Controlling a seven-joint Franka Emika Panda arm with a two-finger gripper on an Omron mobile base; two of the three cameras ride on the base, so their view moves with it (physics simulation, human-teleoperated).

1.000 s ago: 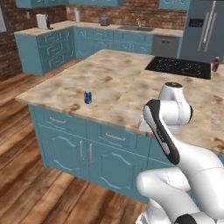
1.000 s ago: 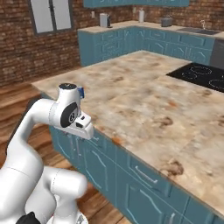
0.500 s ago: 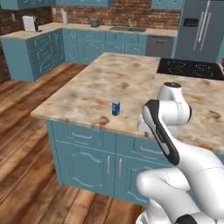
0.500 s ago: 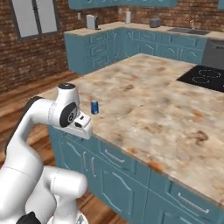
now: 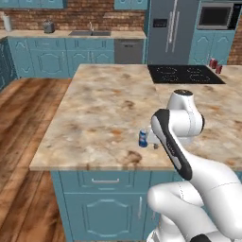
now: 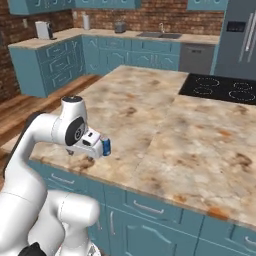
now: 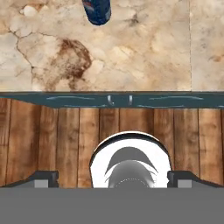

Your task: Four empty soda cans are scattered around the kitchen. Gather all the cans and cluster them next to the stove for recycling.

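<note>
A blue can (image 5: pixel 142 138) stood upright on the table (image 5: pixel 104 113), just beside the hand (image 6: pixel 93 143) and near the table's front edge. In the right base view the can (image 6: pixel 106 146) sat right at the end of the hand, though whether they touched was hard to tell. The hand view looked straight down: the can (image 7: pixel 96 11) lay at its top edge, well ahead of the fingertips (image 7: pixel 43 177), which stood wide apart with nothing between them, over the wooden floor (image 7: pixel 57 135) rather than the table. Only the left base view showed two red cans (image 5: pixel 215 65) far beyond the hand, standing together just beside the stove (image 5: pixel 184 74). The right base view showed the stove (image 6: pixel 222 88) but cut off that side.
</note>
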